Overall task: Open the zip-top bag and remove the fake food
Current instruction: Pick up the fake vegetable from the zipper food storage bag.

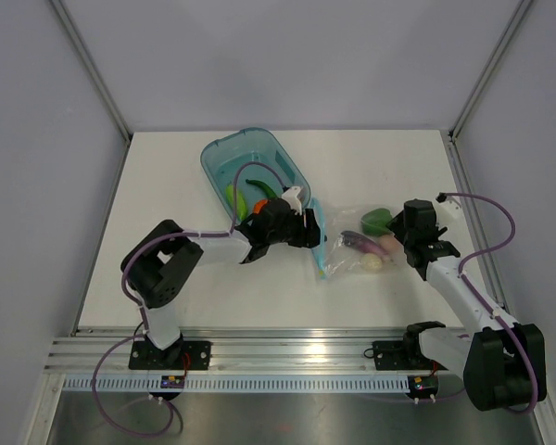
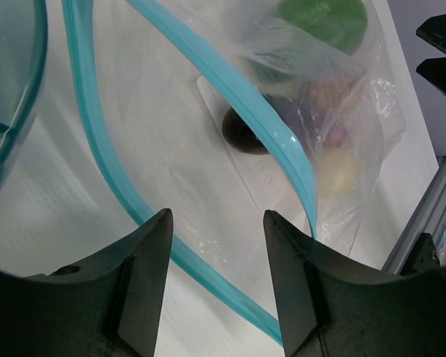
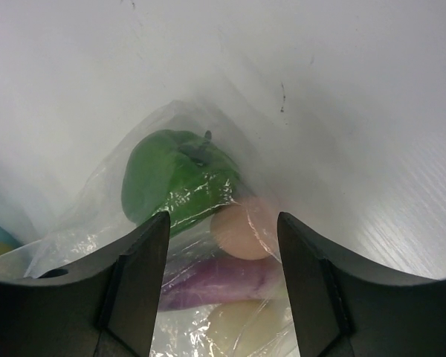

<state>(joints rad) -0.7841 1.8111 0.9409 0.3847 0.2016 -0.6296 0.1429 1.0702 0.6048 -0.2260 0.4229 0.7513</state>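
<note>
On the white table [image 1: 167, 185], left gripper [image 2: 215, 223] and right gripper [image 3: 223, 223], jaws parted, flank a clear crinkly zip-top bag [image 1: 347, 252] of plastic toy vegetables [image 1: 377, 221].

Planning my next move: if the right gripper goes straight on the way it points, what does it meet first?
Probably the clear film of the zip-top bag, right over the peach-coloured piece and purple eggplant seen between the fingers of the right gripper; depth is unclear.
</note>
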